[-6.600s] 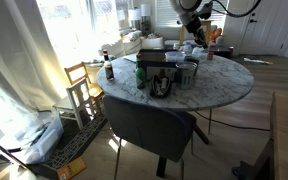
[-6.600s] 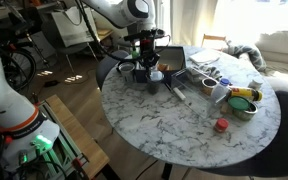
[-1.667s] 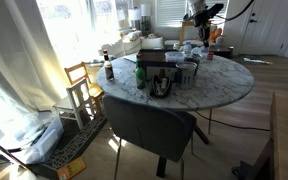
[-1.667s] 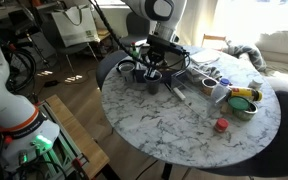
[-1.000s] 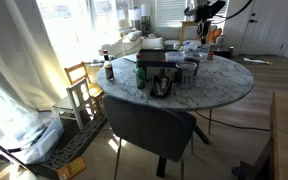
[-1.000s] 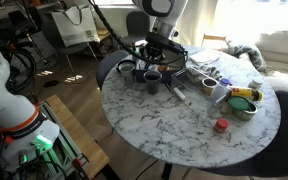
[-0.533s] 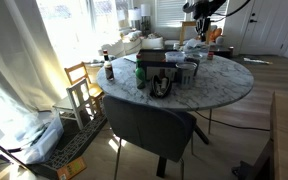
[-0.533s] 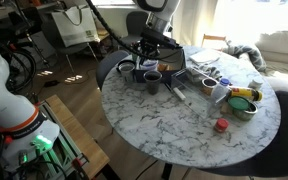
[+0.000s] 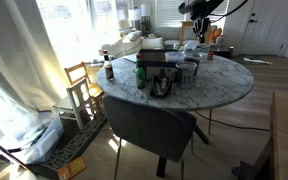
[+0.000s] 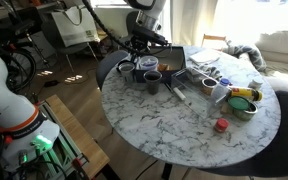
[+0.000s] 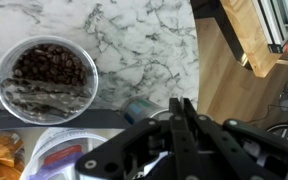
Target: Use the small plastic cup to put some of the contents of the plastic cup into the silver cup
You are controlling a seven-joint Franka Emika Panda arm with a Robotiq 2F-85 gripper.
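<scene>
One clear plastic cup (image 11: 46, 78) fills the left of the wrist view. It is round and thin-walled, holds dark brown bits, and stands on the marble table (image 11: 134, 30). The gripper (image 11: 181, 104) has its jaws pressed together. A small cup (image 11: 139, 109), grey-blue, shows just left of the fingertips, and we cannot tell whether they pinch its wall. Only this view shows the contents up close. In an exterior view the gripper (image 10: 144, 47) hangs above a cluster of cups (image 10: 152, 80) at the table's far left. In an exterior view the gripper (image 9: 197, 12) sits high over the table's far side.
</scene>
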